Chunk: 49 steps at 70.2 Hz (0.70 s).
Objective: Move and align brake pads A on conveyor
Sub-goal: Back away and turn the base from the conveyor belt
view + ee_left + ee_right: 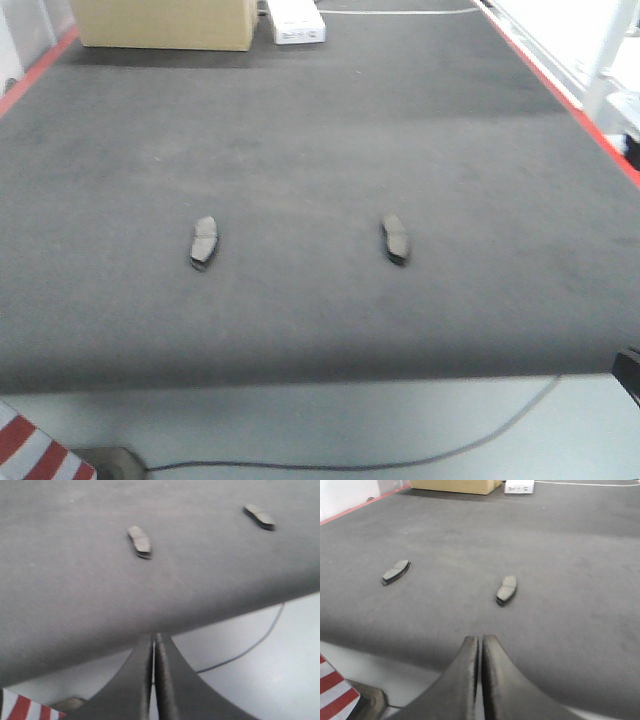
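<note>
- Left small flat dark-grey brake pad (204, 241) and right matching pad (396, 238) lay well apart on the dark-grey felt conveyor belt (320, 120).
- Left tool (154, 641) and right tool (479, 641) were both clenched, empty, by the belt's near edge.
- Pads judged stiff, dense, low-lying; best pinched across the narrow width at mid groove.

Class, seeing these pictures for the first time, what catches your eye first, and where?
Two brake pads lie apart on the wide grey conveyor, nearer its front edge. A cardboard box and a small white box sit at its far end. In both wrist views the jaws are shut on nothing.
</note>
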Motion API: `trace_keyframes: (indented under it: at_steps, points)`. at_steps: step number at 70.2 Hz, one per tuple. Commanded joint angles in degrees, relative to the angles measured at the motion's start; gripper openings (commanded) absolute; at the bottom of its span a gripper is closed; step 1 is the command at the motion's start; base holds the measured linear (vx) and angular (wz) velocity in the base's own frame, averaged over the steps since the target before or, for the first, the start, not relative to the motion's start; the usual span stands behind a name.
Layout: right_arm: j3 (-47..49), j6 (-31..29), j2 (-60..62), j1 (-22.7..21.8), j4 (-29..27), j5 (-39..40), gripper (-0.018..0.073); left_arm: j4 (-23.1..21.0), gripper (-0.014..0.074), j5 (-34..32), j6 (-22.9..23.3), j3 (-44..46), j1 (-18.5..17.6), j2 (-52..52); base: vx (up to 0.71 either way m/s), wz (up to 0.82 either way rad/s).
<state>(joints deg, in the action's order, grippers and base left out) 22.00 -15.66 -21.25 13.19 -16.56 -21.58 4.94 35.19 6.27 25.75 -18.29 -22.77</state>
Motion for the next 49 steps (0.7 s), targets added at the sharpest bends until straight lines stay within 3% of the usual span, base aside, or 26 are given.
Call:
trace_keyframes:
  at_steps: [1, 19, 49]
  points:
    - [1.3, -0.5, -0.5, -0.2, 0.0, 3.9, 0.0, 0.1, -0.0006, -4.0, 0.4, 1.5, -0.3, -0.4, -0.24, -0.19]
    - [1.3, -0.5, -0.5, -0.2, 0.0, 3.9, 0.0, 0.1, -0.0006, -4.0, 0.4, 1.5, -0.3, -0.4, -0.22, -0.41]
    - [1.3, -0.5, -0.5, -0.2, 0.0, 3.9, 0.0, 0.1, -0.0006, -3.9, 0.4, 1.5, -0.3, -0.4, -0.19, -0.73]
